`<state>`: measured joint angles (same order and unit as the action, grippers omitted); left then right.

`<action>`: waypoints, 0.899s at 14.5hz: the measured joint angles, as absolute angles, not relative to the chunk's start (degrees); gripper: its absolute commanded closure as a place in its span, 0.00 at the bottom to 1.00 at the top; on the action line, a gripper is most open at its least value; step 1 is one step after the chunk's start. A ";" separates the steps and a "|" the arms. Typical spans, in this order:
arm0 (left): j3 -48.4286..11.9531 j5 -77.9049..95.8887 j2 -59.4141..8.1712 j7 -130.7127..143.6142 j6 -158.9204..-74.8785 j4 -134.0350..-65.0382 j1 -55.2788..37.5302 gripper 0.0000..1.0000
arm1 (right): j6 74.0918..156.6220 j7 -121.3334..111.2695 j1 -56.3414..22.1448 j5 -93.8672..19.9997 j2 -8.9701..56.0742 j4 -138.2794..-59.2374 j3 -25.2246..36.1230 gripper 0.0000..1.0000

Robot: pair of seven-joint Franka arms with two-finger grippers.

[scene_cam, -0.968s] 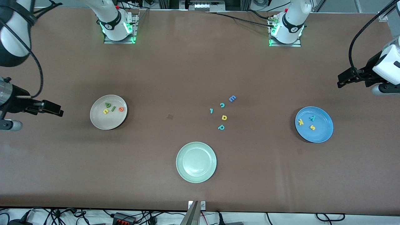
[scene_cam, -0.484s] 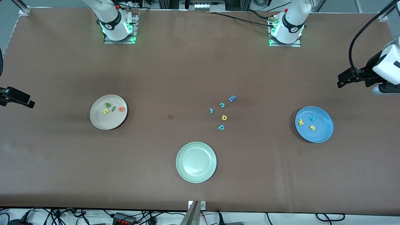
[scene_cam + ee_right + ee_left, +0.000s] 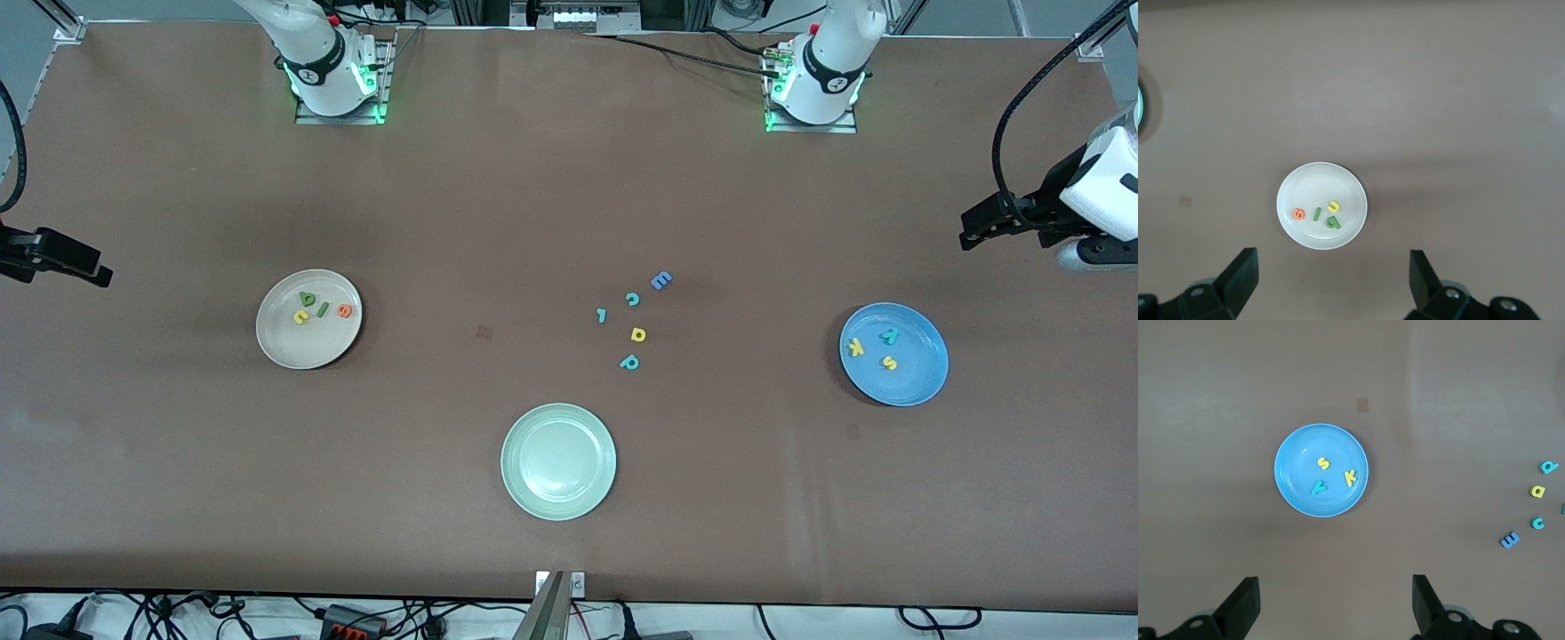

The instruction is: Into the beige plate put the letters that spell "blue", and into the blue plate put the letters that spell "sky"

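The beige plate (image 3: pixel 293 347) holds a green "b" (image 3: pixel 308 299), a yellow "u" (image 3: pixel 301 316), a dark green "l" (image 3: pixel 324 309) and an orange "e" (image 3: pixel 344 310). The blue plate (image 3: pixel 916 378) holds a yellow "k" (image 3: pixel 855 348), a teal "y" (image 3: pixel 888 335) and a yellow "s" (image 3: pixel 888 362). My right gripper (image 3: pixel 62 258) hangs open and empty over the table edge at the right arm's end; its wrist view looks down on the beige plate (image 3: pixel 1311 183). My left gripper (image 3: pixel 978 227) hangs open and empty at the left arm's end, high over bare table beside the blue plate (image 3: pixel 1298 467).
A pale green plate (image 3: pixel 558 460) with nothing in it sits nearest the front camera. Loose letters lie mid-table: a blue "m" (image 3: pixel 661 281), a teal "c" (image 3: pixel 632 300), a small teal letter (image 3: pixel 602 315), a yellow letter (image 3: pixel 637 334) and a teal "p" (image 3: pixel 629 362).
My right gripper has drawn away from beside the beige plate toward the table edge at the right arm's end. The left arm, plates and letters have not moved.
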<state>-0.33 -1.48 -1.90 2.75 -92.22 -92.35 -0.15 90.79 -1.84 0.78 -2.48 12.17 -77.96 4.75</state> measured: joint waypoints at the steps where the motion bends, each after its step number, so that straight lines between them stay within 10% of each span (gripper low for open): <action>1: -0.33 -1.48 -1.90 2.75 -92.22 -92.35 -0.15 0.00 | 90.78 -1.85 1.34 -2.25 11.70 -78.36 4.25 0.00; 13: -0.33 -1.48 -1.90 2.75 -92.22 -92.35 -0.15 0.00 | 93.73 -1.84 1.64 -0.94 1.29 -93.42 3.69 0.00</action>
<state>-0.33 -1.48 -1.90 2.75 -92.22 -92.35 -0.15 93.73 -1.84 1.64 -0.94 1.29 -93.42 3.69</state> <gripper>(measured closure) 0.000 0.000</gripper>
